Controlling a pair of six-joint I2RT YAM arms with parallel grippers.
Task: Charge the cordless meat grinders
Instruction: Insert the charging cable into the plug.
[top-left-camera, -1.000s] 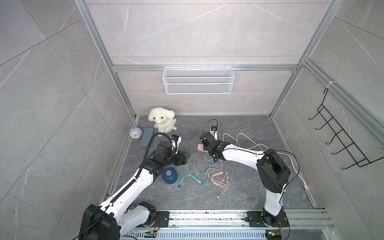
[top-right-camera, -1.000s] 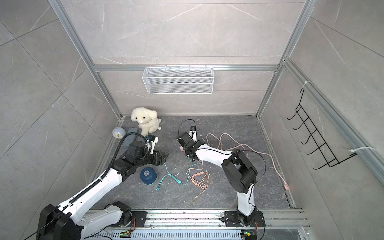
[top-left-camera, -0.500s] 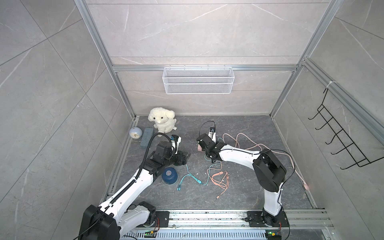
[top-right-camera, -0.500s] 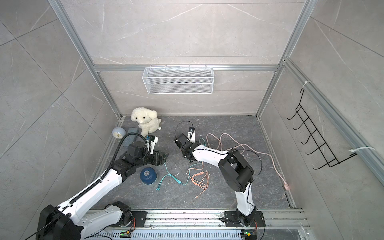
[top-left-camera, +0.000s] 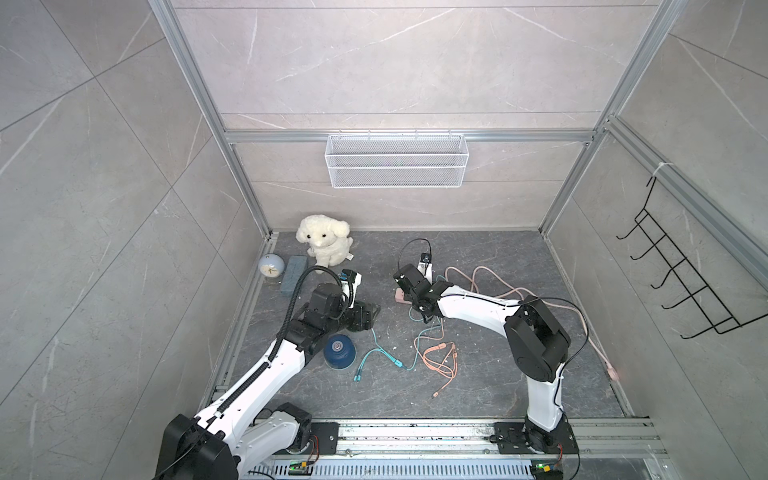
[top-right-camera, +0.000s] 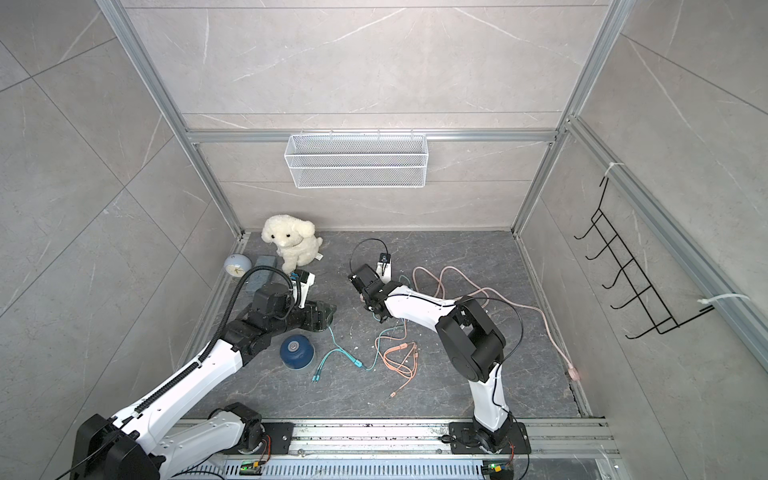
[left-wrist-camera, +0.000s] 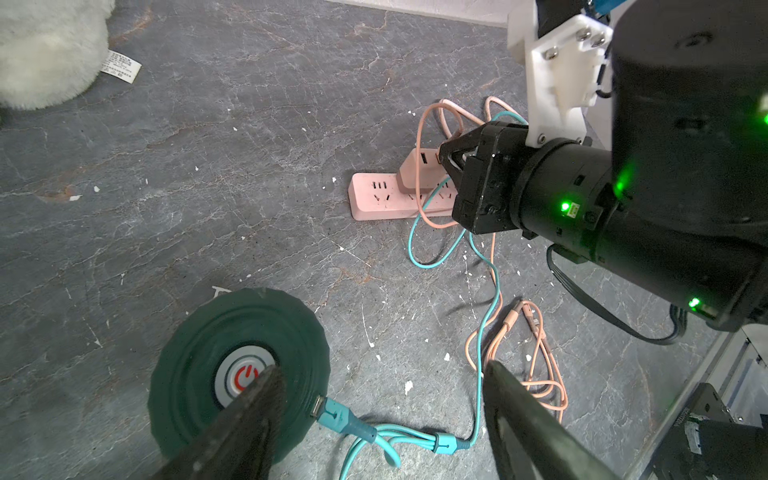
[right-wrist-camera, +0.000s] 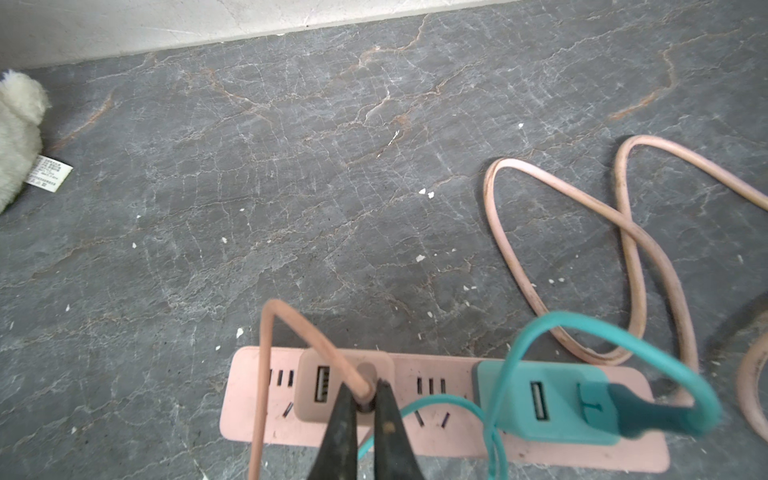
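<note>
The dark green grinder (left-wrist-camera: 237, 374) stands on the floor with a teal cable (left-wrist-camera: 345, 419) plugged into its side. My left gripper (left-wrist-camera: 382, 368) hovers open just above it, one finger (left-wrist-camera: 257, 415) over its hub; in a top view it largely hides the green unit (top-left-camera: 370, 313). The dark blue grinder (top-left-camera: 338, 351) stands beside the left forearm with no cable in it. My right gripper (right-wrist-camera: 365, 388) is shut on the pink cable's plug (right-wrist-camera: 365, 374) at the pink adapter (right-wrist-camera: 307, 407) on the pink power strip (right-wrist-camera: 457, 440). A teal adapter (right-wrist-camera: 552, 403) sits in the same strip.
Loose pink and teal cables (top-left-camera: 440, 357) lie tangled between the arms. A white plush dog (top-left-camera: 326, 245), a pale blue clock (top-left-camera: 271, 265) and a grey-blue block (top-left-camera: 293, 274) stand at the back left. A wire basket (top-left-camera: 397, 160) hangs on the back wall.
The right arm has shifted slightly to the left at the power strip. The left arm has not moved.
</note>
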